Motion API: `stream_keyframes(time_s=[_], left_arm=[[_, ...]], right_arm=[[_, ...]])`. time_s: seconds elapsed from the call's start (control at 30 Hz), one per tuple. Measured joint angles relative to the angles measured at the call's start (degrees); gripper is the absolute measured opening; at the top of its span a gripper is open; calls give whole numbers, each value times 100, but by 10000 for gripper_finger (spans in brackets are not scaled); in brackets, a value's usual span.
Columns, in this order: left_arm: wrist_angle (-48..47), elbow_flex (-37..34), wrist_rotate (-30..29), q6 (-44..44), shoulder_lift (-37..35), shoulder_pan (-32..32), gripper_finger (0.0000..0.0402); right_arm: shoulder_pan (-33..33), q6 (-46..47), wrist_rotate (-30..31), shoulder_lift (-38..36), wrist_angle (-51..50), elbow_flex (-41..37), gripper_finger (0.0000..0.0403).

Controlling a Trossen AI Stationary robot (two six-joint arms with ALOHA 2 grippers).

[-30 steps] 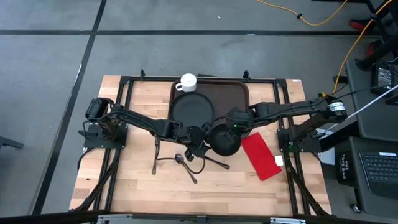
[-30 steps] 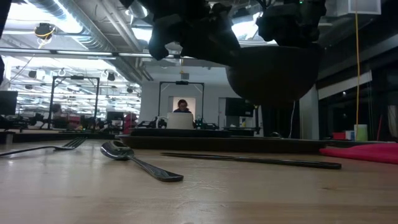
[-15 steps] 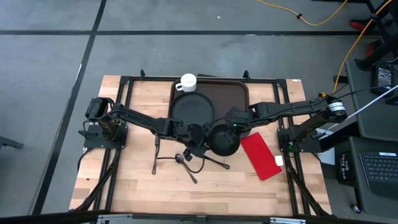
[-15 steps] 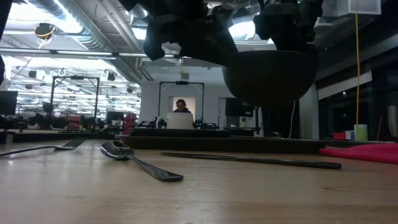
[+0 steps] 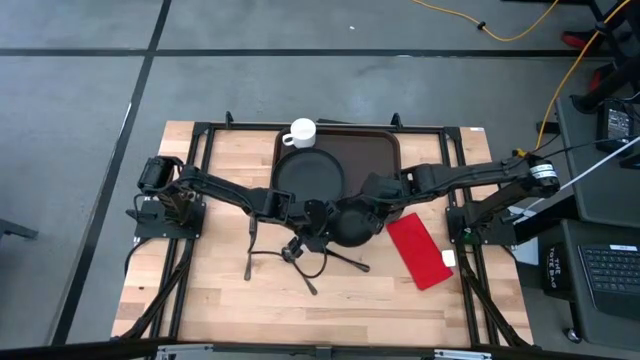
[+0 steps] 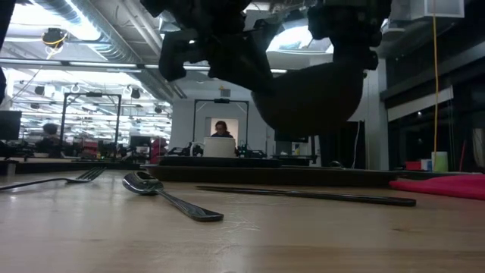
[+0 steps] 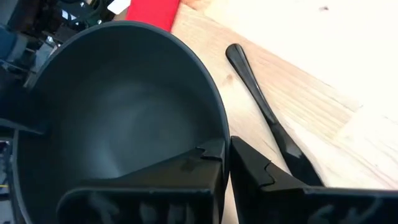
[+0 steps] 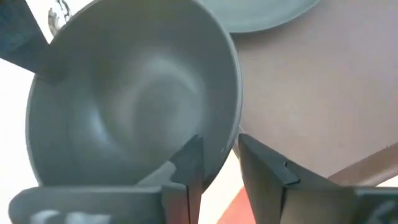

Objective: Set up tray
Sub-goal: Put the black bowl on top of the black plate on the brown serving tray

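On the pale wood table (image 5: 200, 290) we see the brown rimmed tray (image 5: 385, 150) at the far edge. The left gripper (image 5: 322, 228) clamps the round, smooth black bowl's (image 5: 355, 225) rim; the right gripper's (image 5: 372, 205) jaws straddle the rim, slightly apart.

table (image 5: 200, 300): pale wooden planks, dark metal frame around its edges
tray (image 5: 385, 150): dark brown, at 12 o'clock on the table
napkin (image 5: 420, 252): red, at 3 o'clock, tilted
fork (image 5: 251, 245): at 9 o'clock of centre
spoon (image 5: 300, 272): near centre, toward 6 o'clock
knife (image 5: 345, 262): dark, just beside the spoon
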Motion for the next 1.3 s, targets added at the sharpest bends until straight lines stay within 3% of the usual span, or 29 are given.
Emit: stream_keyframes(time_s=[0.27, 0.47, 0.67, 0.87, 1.0, 1.3], left_arm=[[-221, -3, -6, -58, -37, -3, 3], [-564, -2, -63, -151, -410, 26, 3], [-1358, -2, 71, -600, -1115, 278, 3], [-1531, -275, 471, -1076, -1730, 849, 3], [-1492, -700, 450, -1297, -1971, 1221, 3], [-1282, -1172, 334, -1499, -2087, 1792, 3]], right_arm=[[-2, -273, 31, -11, -69, 583, 109], [-3, -822, 889, -22, -225, 1190, 110], [111, -1396, 1133, -63, -39, 1211, 88], [262, -1801, 1300, -120, 605, 621, 10], [284, -1992, 948, -328, 1485, -47, 15], [282, -2230, 970, -979, 4054, -1945, 12]])
